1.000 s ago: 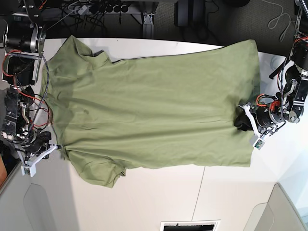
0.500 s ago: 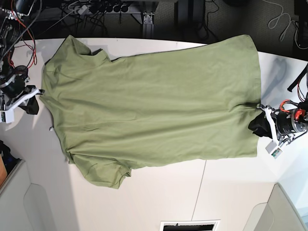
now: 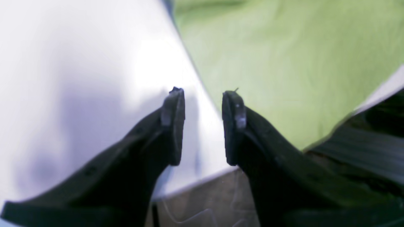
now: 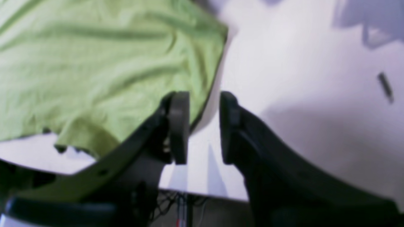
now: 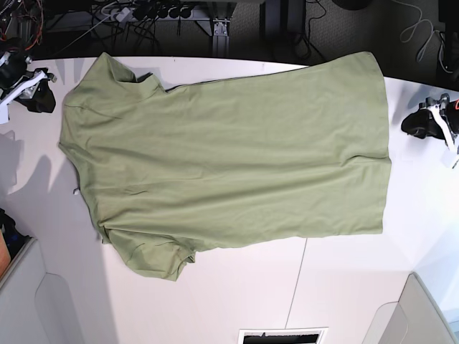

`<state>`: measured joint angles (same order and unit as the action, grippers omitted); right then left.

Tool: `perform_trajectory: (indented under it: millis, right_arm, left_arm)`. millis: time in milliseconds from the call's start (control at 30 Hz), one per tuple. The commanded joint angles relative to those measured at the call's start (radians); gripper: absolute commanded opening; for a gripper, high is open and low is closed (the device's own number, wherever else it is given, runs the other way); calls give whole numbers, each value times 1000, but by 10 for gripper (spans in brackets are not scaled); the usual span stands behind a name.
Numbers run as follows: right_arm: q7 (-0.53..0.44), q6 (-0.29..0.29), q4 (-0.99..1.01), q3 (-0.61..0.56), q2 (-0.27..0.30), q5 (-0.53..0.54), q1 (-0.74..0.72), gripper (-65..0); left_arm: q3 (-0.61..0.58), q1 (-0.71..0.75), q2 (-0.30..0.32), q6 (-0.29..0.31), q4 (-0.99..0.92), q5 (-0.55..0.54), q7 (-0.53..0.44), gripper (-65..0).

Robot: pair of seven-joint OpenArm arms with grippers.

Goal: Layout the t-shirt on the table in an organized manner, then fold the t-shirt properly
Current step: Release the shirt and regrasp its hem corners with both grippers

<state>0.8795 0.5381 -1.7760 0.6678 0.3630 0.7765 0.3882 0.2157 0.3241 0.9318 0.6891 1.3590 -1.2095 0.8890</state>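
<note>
The olive-green t-shirt (image 5: 229, 158) lies spread flat on the white table (image 5: 237, 294), collar end to the left and hem to the right, with one sleeve bunched at the lower left. My left gripper (image 5: 414, 123) hovers off the hem's right side, apart from the cloth. In the left wrist view it (image 3: 204, 93) is open over bare table, with the shirt (image 3: 284, 63) up to the right. My right gripper (image 5: 39, 97) is beside the shoulder at the far left. In the right wrist view it (image 4: 204, 94) is open with nothing held, just past the shirt's edge (image 4: 94, 63).
A thin dark seam (image 5: 297, 283) crosses the table's front part. Grey panels sit at the lower corners (image 5: 423, 315) (image 5: 43, 308). Cables and a power strip (image 5: 143, 13) lie on the dark floor beyond the far edge. A small dark mark (image 4: 385, 86) shows on the table.
Both grippers have drawn away from the shirt toward the far corners. The right gripper has opened and let go of the shoulder edge. The shirt now lies flatter.
</note>
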Motion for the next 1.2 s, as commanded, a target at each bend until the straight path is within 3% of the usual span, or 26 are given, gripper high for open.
perform_trajectory:
  millis: [0, 100, 200, 267, 333, 500, 800, 1000, 1167]
  right_arm:
    - [-18, 9, -16, 9, 16, 18, 10, -480]
    - [-23, 9, -16, 9, 16, 25, 20, -480]
    - [-91, 9, -16, 7, 16, 28, 16, -485]
    - [-131, 8, -15, 2, 13, 18, -5, -545]
    - [-135, 8, -14, -8, -1, -6, -47, -650]
    - [-144, 9, 24, -92, -20, -72, -160, -650]
    - [-236, 8, 241, -341, -33, -246, -421, -650]
    - [-240, 8, 436, -422, -47, -291, -589, -650]
    - [-241, 8, 548, -430, -47, -300, -649, -650]
  left_arm:
    - [39, 31, 29, 9, 24, -29, -8, -421]
    - [121, 138, 11, 9, 68, -28, -10, -421]
    - [180, 192, -38, 9, 120, -28, -10, -421]
    - [195, 197, -75, 9, 154, -27, -10, -421]
    - [195, 196, -108, 9, 182, -24, -19, -422]
    - [195, 178, -189, 9, 238, 60, -89, -422]
    - [143, 13, -225, 9, 220, 255, -229, -422]
    - [-6, -199, -240, -23, 93, 331, -283, -422]
    - [-169, -392, -271, -50, -97, 455, -311, -422]
